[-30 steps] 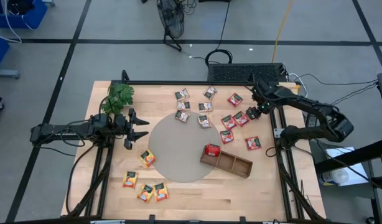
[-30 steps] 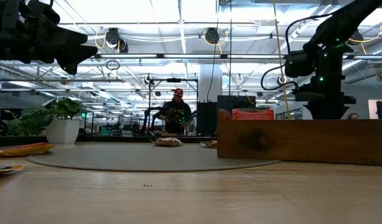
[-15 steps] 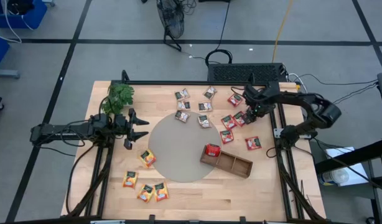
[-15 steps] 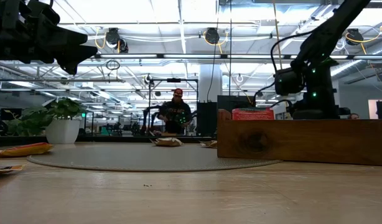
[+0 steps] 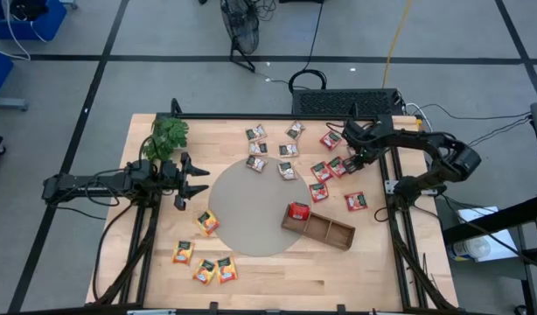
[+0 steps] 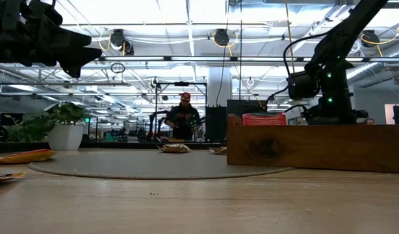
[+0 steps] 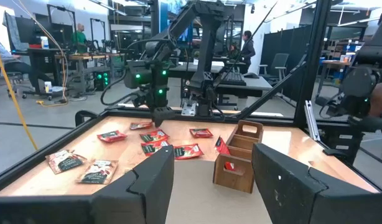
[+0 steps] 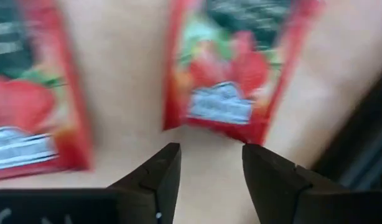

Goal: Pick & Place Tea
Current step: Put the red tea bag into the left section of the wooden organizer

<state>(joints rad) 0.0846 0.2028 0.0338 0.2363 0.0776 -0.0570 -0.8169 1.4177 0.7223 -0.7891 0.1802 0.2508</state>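
Lowered onto a red tea sachet near the table's far right edge, the right gripper, jaws parted, should straddle its edge squarely before pinching; left gripper waits open.

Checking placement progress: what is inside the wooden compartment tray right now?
One red tea sachet stands in the wooden tray's end compartment nearest the round mat. From above the other compartments look empty; in the low view the tray wall hides their floors.
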